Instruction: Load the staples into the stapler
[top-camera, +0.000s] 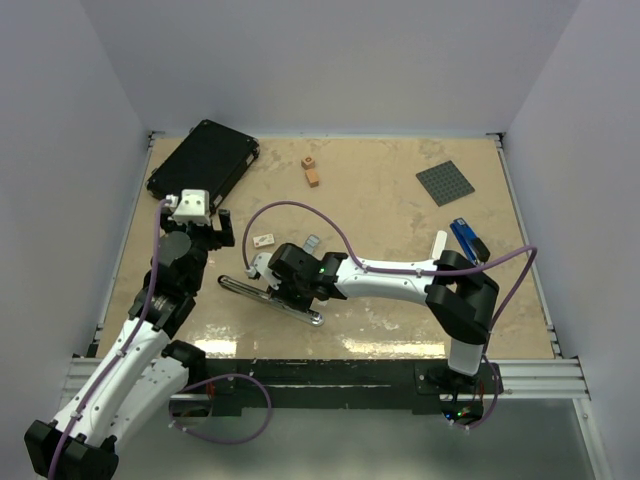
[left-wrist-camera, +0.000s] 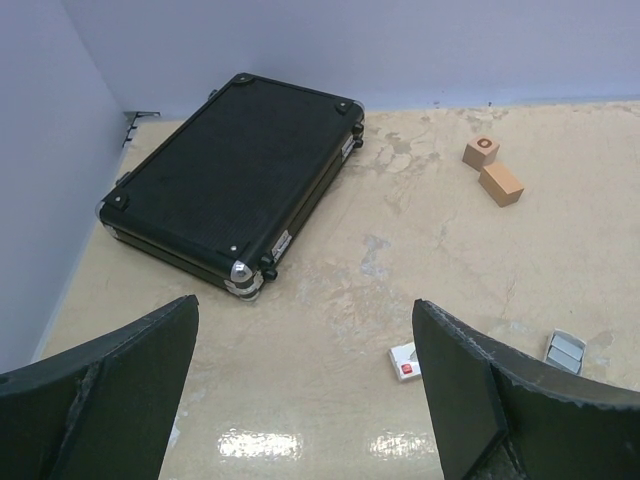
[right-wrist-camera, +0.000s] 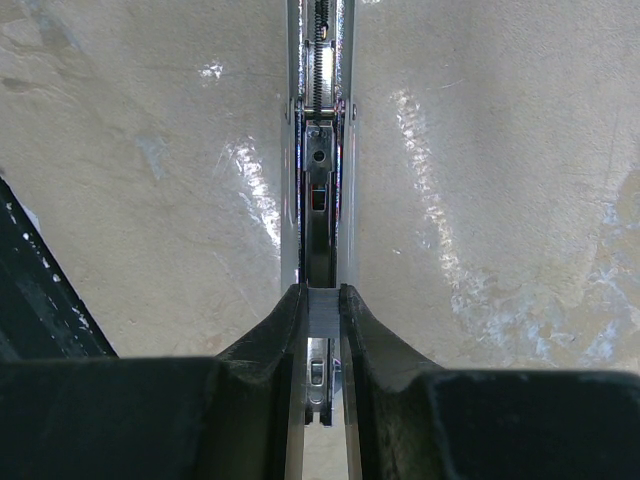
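Staplers: two. The stapler of the task, silver with a black top part, lies opened out flat at 7 o'clock on the table. A bright blue stapler lies at 3 o'clock.
Staples: one small grey block, flat on the table near the centre, at 1 o'clock from the stapler and apart from it.
Wooden blocks: two, close together at 12 o'clock.
Black case: one, closed, at 10 o'clock in the far left corner.
Grey studded plate: one, at 2 o'clock.
White bar: one, just beside the blue stapler.
Small white tile with a red mark: one, at 9 o'clock from the staples.
Surface: beige table, worn, with pale scuffs and shiny spots.
Room: plain pale walls on three sides.
Right gripper: clenched narrow over the middle of the stapler. In the wrist view its pads pinch a thin grey metal piece in line with the open channel and its spring. It seems to be a part of the stapler.
Left gripper: released and wide, holding nothing, above the table at 9 o'clock, facing the black case.
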